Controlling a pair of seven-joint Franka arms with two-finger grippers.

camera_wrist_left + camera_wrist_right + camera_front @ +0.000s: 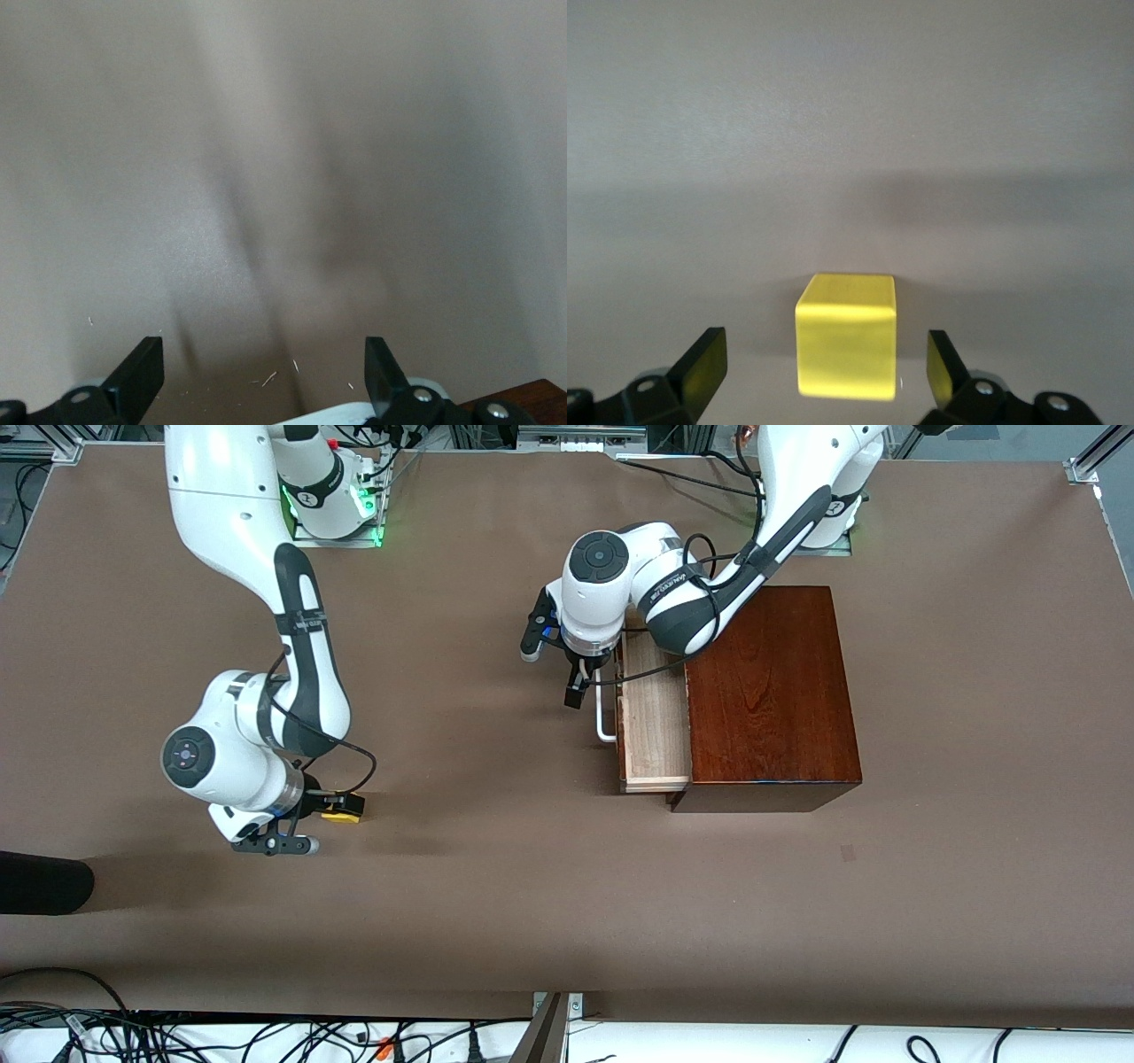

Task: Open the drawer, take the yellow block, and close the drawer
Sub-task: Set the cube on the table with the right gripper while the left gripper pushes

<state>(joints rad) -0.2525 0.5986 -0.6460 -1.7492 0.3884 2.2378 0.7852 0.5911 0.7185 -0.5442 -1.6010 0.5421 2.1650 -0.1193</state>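
Note:
The drawer (656,722) stands pulled partway out of the dark mahogany box (771,700); its pale-wood tray looks empty. Its white handle (604,717) faces the right arm's end of the table and shows at the edge of the left wrist view (354,414). My left gripper (577,691) is open and empty (261,354), low beside the handle and apart from it. The yellow block (342,816) sits on the table toward the right arm's end. My right gripper (340,806) is open above it (826,354). The block (846,336) lies below the fingers, not yet between them.
The brown table (567,903) spreads wide around both arms. A dark object (44,881) juts in at the right arm's end. Cables (266,1036) lie along the table edge nearest the front camera. A small dark mark (849,853) is on the table nearer the front camera than the box.

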